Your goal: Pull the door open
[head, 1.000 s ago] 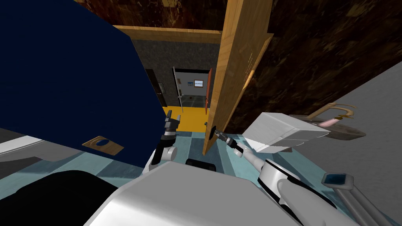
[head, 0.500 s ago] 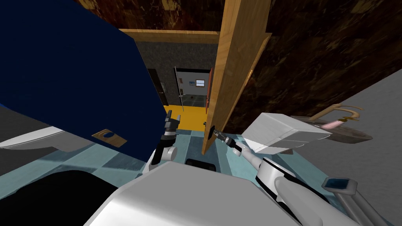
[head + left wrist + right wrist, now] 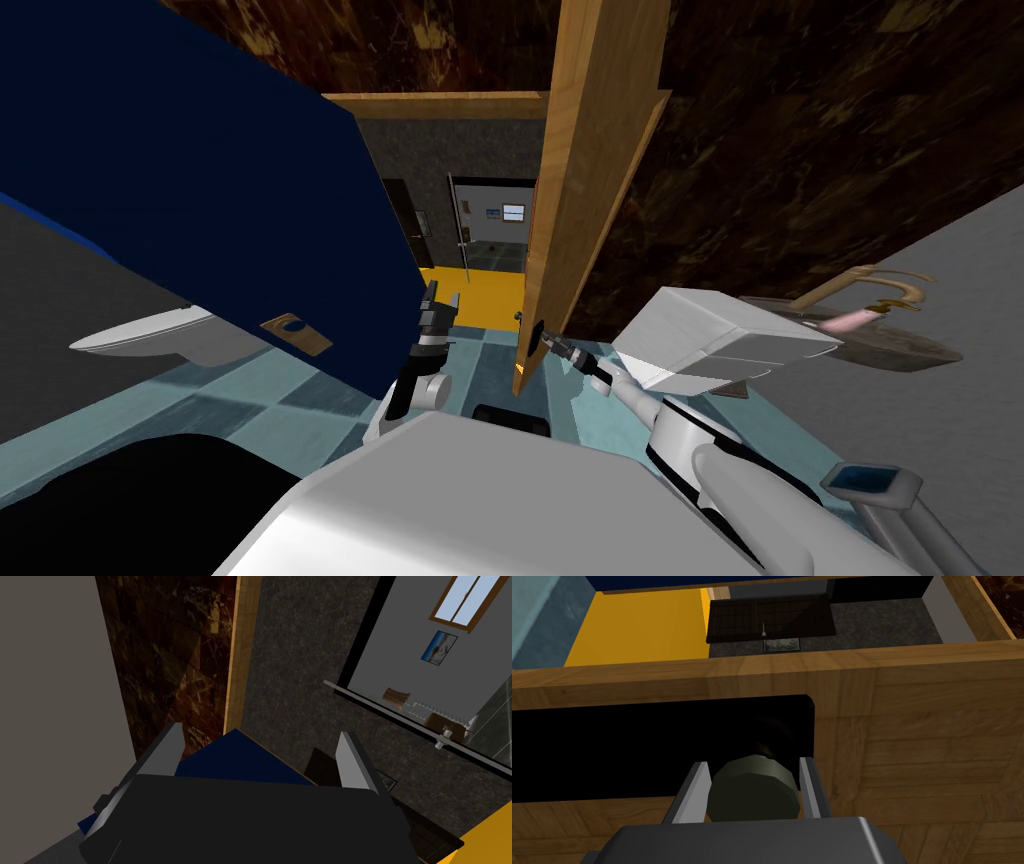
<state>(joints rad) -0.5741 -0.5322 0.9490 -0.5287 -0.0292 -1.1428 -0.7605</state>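
Note:
The wooden door (image 3: 585, 170) stands partly open, edge-on ahead of me, with a yellow floor showing through the gap. Its dark round knob (image 3: 753, 790) sits on a black plate (image 3: 637, 746). My right gripper (image 3: 754, 788) is shut on the knob, one finger pressed against each side. In the head view the right gripper (image 3: 550, 343) reaches the door's lower edge. My left gripper (image 3: 436, 305) hangs open and empty to the left of the door, its fingers (image 3: 169, 752) wide apart.
A dark blue panel (image 3: 200, 200) bounds my left side, with a white toilet (image 3: 160, 335) beyond it. A white cabinet (image 3: 720, 340) and a sink with a brass tap (image 3: 860, 310) stand close on the right. Through the doorway is another open door (image 3: 490, 225).
The door has swung further toward me with the right gripper on its knob. My view has turned, so the toilet now shows more on the left.

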